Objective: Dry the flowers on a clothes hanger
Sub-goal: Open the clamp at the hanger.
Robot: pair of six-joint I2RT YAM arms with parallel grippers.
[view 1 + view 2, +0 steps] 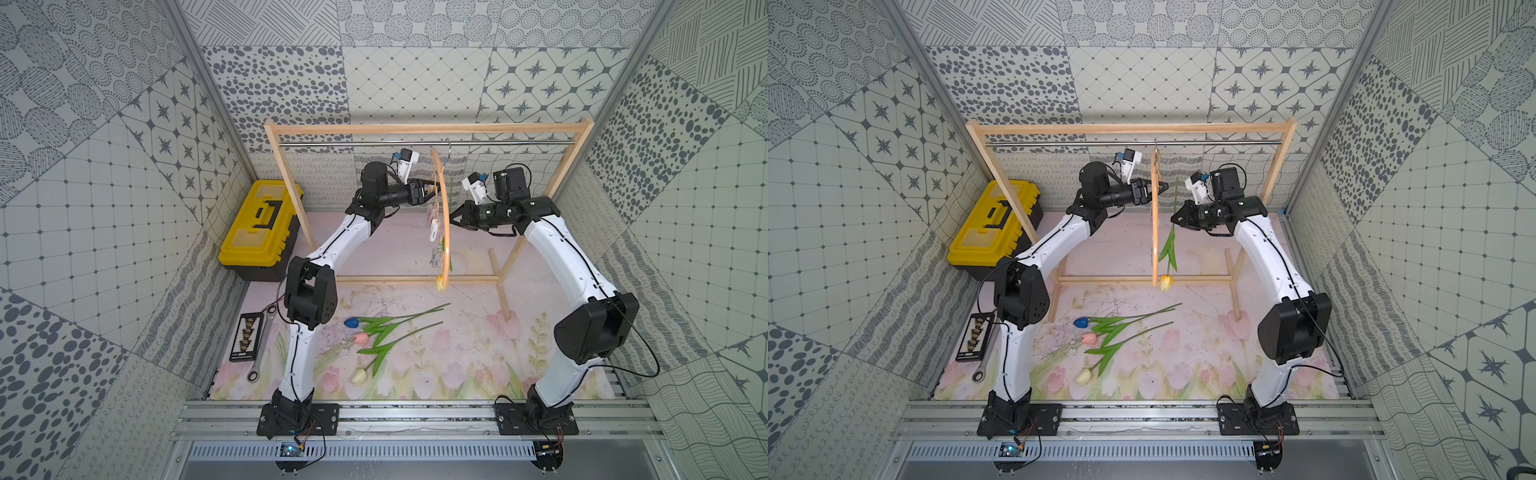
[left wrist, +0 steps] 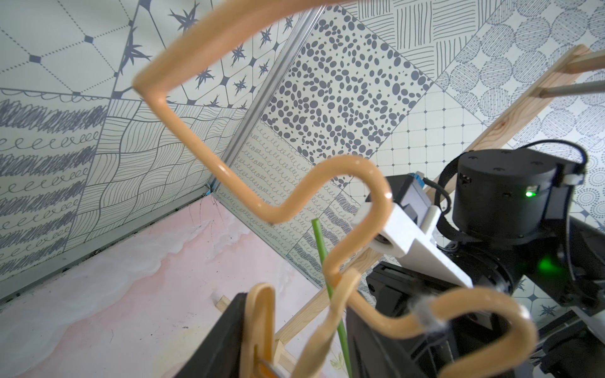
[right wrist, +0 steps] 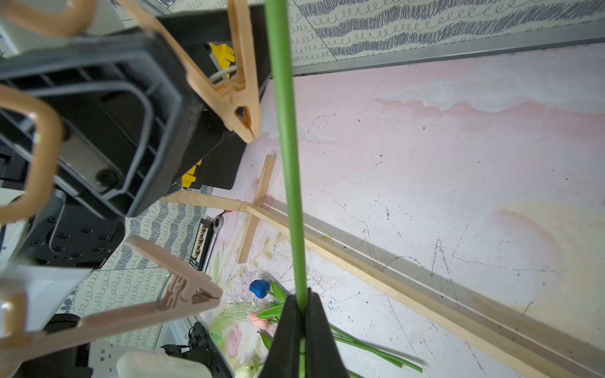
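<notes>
One stem in the right claw (image 3: 302,309), pinched tight: the yellow tulip (image 1: 1166,282), hanging head-down below it. Judged light, whippy, slick; hold mid-stem, spare the soft head. Thin green stem, pointed leaves. Just beside, clothes hanger (image 1: 1155,232); left claw (image 1: 430,193) straddles a clip (image 3: 242,108), squeeze unclear. Three flowers (image 1: 1113,328) on worktop (image 1: 1204,249) beneath.

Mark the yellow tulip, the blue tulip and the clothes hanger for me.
yellow tulip (image 1: 1165,282), in a top view, on the hanging flower head.
blue tulip (image 1: 352,322), in a top view, on the flower head.
clothes hanger (image 1: 1155,216), in a top view, on its wooden arch, seen edge-on.
</notes>
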